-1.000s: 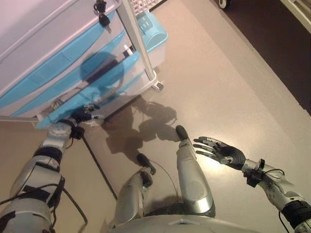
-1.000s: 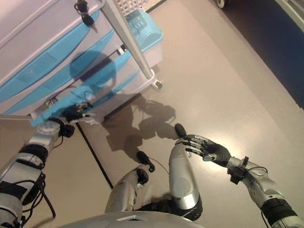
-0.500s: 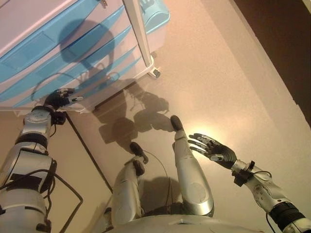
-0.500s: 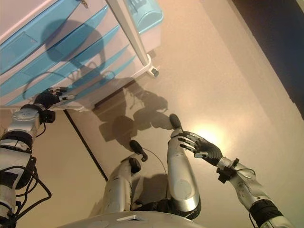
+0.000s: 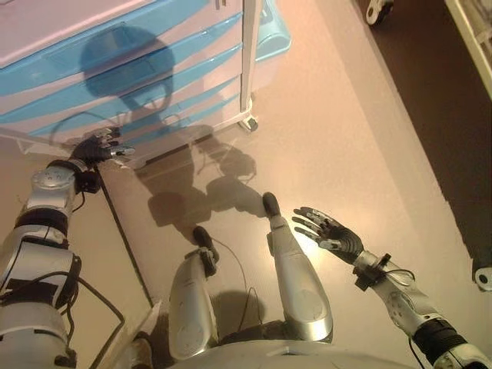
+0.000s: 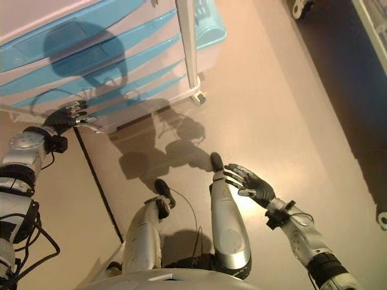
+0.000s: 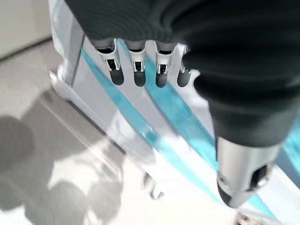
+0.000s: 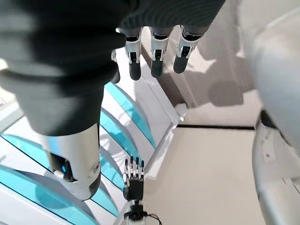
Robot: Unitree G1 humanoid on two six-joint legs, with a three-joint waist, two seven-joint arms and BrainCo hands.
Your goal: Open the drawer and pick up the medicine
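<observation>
In the upper left of the frame stands a white drawer cabinet (image 5: 131, 69) with several blue drawer fronts, on small wheels, and all the drawers that can be seen appear closed, but one was open before and has, in my judgement, since been pushed shut. The left hand (image 5: 98, 146) reaches up to the lowest blue drawer (image 5: 165, 127) at the left side of the frame; its fingers (image 7: 136, 63) are stretched out straight toward the blue strip and grip nothing. I cannot tell if the tips touch the front or only hover just beside it. It is probably held there because it has just pushed the drawer shut. The right hand (image 5: 329, 234) shows in the lower right of the frame, over the floor (image 5: 346, 138), well apart from the cabinet, fingers spread and empty, perhaps kept free for the later pick. The medicine is not visible in any view.
</observation>
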